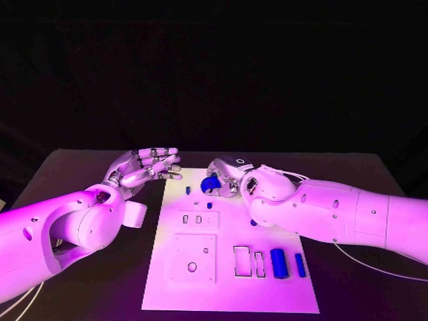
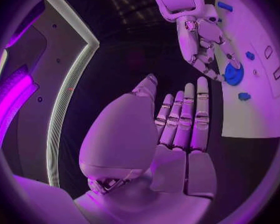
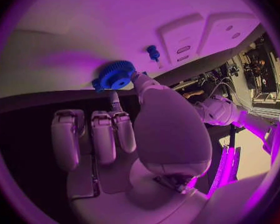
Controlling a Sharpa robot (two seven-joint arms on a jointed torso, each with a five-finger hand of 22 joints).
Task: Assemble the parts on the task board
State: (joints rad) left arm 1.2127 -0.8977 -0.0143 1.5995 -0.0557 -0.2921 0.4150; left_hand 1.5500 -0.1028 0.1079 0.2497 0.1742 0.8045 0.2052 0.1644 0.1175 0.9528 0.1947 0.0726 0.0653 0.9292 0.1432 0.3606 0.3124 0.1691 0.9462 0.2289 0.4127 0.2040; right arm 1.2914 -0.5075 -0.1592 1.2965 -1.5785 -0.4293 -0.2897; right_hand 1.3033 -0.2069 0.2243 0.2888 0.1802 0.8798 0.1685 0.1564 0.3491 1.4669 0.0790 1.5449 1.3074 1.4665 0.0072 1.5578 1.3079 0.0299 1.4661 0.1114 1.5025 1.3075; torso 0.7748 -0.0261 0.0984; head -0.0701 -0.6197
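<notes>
The white task board (image 1: pixel 229 281) lies in the middle of the table. My right hand (image 1: pixel 238 179) hovers over its far end and pinches a blue gear (image 1: pixel 211 183) between thumb and a finger, just above the board. The right wrist view shows the gear (image 3: pixel 115 75) at the fingertips (image 3: pixel 140 79), with a small blue peg (image 3: pixel 153 51) standing in the board close by. My left hand (image 1: pixel 146 167) hangs beside the board's far left corner with its fingers stretched out, holding nothing. From the left wrist, the right hand (image 2: pixel 202 40) and the gear (image 2: pixel 233 74) are visible beyond the left hand (image 2: pixel 171 134).
Two blue cylinders (image 1: pixel 279 263) (image 1: pixel 300 265) lie side by side at the board's near right, next to rectangular slots (image 1: pixel 243 261). A small blue peg (image 1: pixel 187 190) and another small blue piece (image 1: pixel 209 204) sit near the far end. A square plate (image 1: pixel 193 257) is at the near left.
</notes>
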